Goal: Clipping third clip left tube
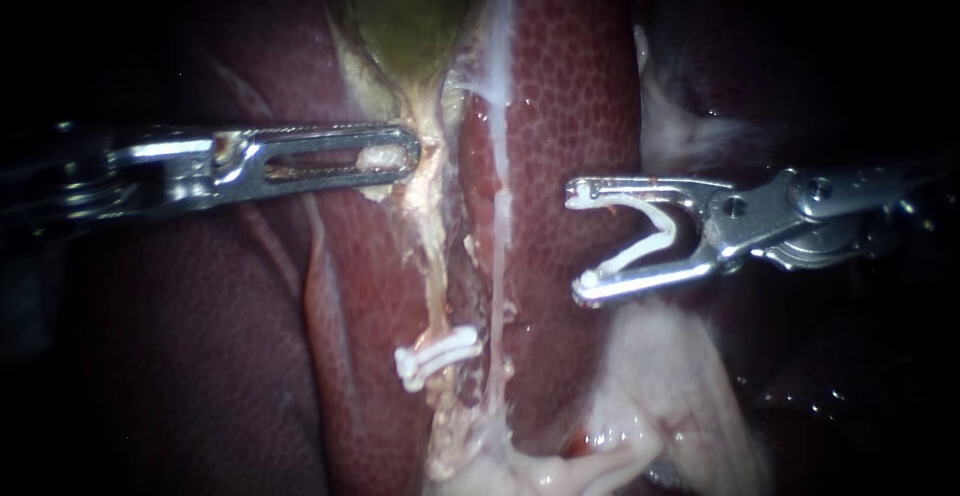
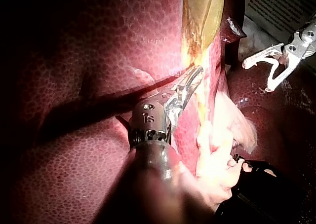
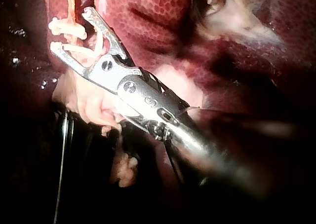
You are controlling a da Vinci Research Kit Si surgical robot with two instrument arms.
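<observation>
Here your left instrument clamps the gallbladder neck in its jaws; your right instrument holds a spread clip between its jaws.

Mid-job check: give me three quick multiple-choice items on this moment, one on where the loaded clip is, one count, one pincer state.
1. Where does the right instrument hold its loaded clip?
A) around the left tube
B) over the liver, clear of the left tube
C) touching the placed clips

2. How many white clips sit on the left tube in the endoscope view?
A) none
B) two
C) three

3. The pincer of the left instrument is:
A) wide open and empty
B) holding a clip
C) shut on pale tissue just below the gallbladder

Answers:
1 B: bare liver shows between the loaded clip and the tube.
2 B: two placed clips cross it.
3 C: the pincer lies closed, with tissue filling its window.
</observation>
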